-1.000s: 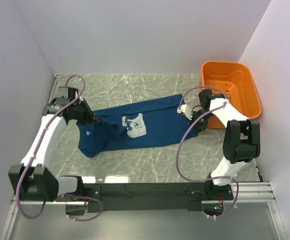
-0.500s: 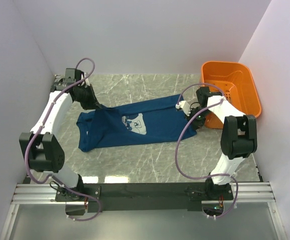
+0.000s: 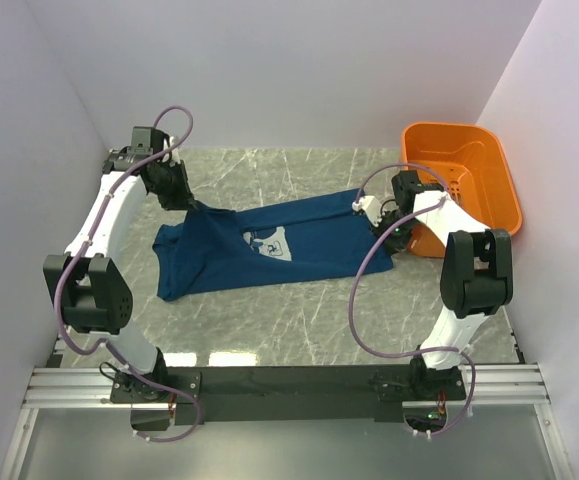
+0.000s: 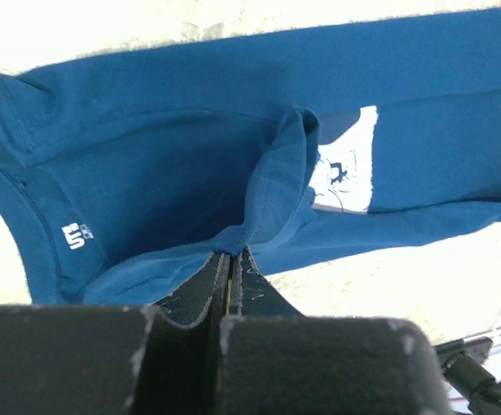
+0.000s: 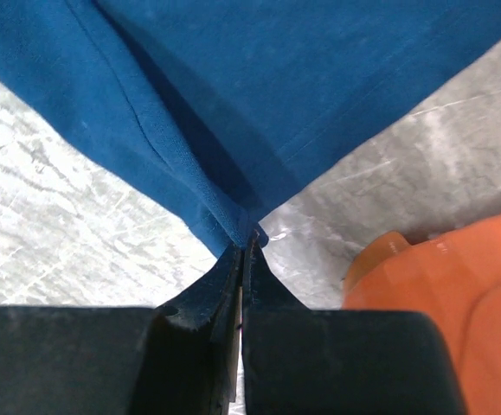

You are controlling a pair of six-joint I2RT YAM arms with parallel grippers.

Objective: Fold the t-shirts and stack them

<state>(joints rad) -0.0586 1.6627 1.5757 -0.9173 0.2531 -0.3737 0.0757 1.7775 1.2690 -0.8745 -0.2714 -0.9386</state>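
A dark teal-blue t-shirt (image 3: 314, 235) lies stretched across the middle of the marble table, its pale print (image 3: 270, 245) facing up. My left gripper (image 3: 193, 205) is shut on a fold of the shirt's cloth at its far left end, lifting it high. In the left wrist view that gripper (image 4: 230, 252) pinches a raised ridge of the t-shirt (image 4: 163, 164) beside the print (image 4: 347, 169). My right gripper (image 3: 375, 213) is shut on the shirt's right corner. The right wrist view shows that gripper (image 5: 250, 238) clamping the hemmed corner of the t-shirt (image 5: 259, 95).
An orange plastic basket (image 3: 489, 165) stands at the far right, close behind my right arm, and its rim (image 5: 440, 294) shows in the right wrist view. White walls close in the table on the left, back and right.
My left arm has swung toward the far left corner, dragging the held cloth back, so the shirt's left end is bunched. The right gripper has shifted slightly toward the back.
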